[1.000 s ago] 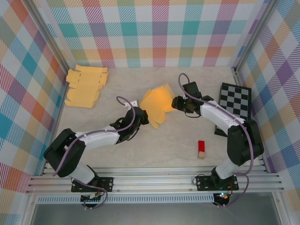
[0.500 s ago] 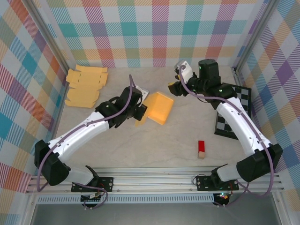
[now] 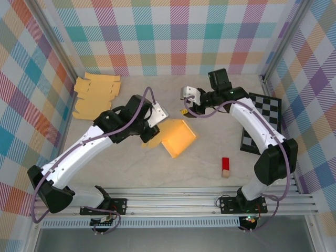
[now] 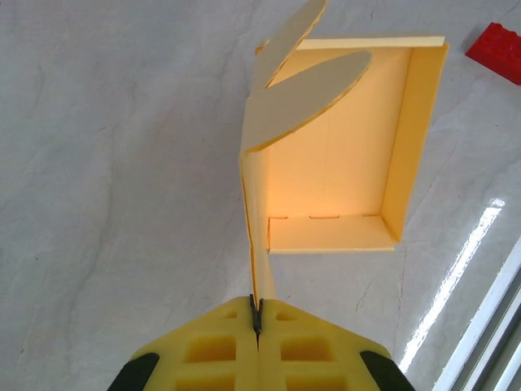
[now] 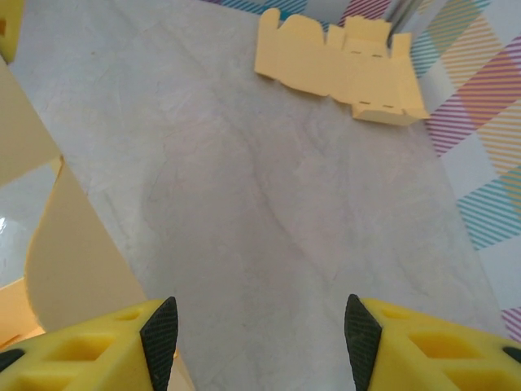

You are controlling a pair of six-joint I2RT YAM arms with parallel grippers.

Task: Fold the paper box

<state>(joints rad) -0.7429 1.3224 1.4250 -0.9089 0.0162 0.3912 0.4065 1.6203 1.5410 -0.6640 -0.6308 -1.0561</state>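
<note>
The paper box [image 3: 178, 137] is a yellow carton, partly folded into an open tray with its hollow facing up, held up over mid-table by my left gripper. My left gripper [image 3: 148, 132] is at the tray's left side, shut on a thin side flap. In the left wrist view that flap runs edge-on into the closed left gripper [image 4: 257, 314], with the paper box [image 4: 334, 163] beyond and two rounded flaps standing up. My right gripper [image 3: 185, 109] hovers just behind the box, apart from it. In the right wrist view the right gripper [image 5: 256, 334] is open over bare table, with a box flap [image 5: 65, 252] at its left.
A stack of flat yellow cartons [image 3: 94, 97] lies at the back left, seen also as cartons [image 5: 342, 61]. A checkerboard [image 3: 262, 121] sits at the right edge. A red block [image 3: 226, 167] rests near the front right, seen as a block [image 4: 496, 53].
The right gripper has left the box's right edge, opened wider and swung behind it. The left gripper, still shut on the flap, has drawn the box nearer and turned it.
</note>
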